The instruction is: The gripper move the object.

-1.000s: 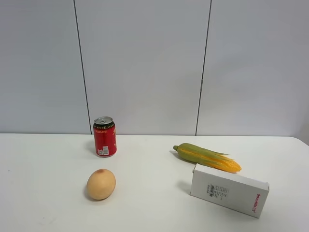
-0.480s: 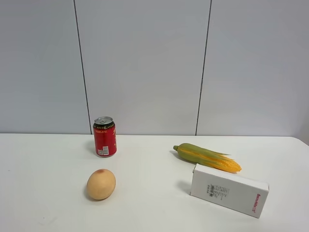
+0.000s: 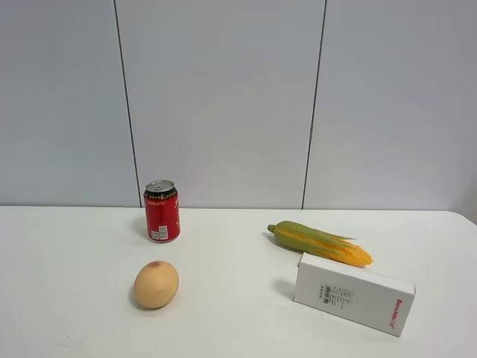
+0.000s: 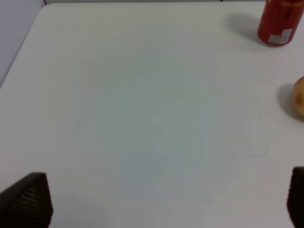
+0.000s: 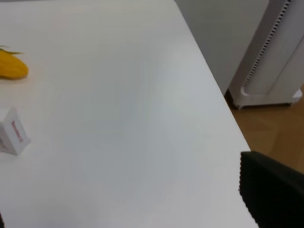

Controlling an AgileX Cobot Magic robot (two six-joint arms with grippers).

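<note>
The ear of corn (image 3: 317, 242) lies on the white table (image 3: 238, 321) at the right, green husk end to the left, yellow kernel end to the right. Its yellow tip also shows in the right wrist view (image 5: 12, 66). Neither gripper shows in the exterior high view. In the left wrist view my left gripper (image 4: 161, 209) is open and empty over bare table, far from the corn. In the right wrist view my right gripper (image 5: 137, 209) is open and empty near the table's right edge, with one black finger (image 5: 270, 190) showing.
A white box (image 3: 354, 293) lies just in front of the corn, also in the right wrist view (image 5: 12, 130). A red can (image 3: 162, 211) stands at the back left, with a round tan fruit (image 3: 156, 284) in front of it. A white appliance (image 5: 275, 57) stands beyond the table's right edge.
</note>
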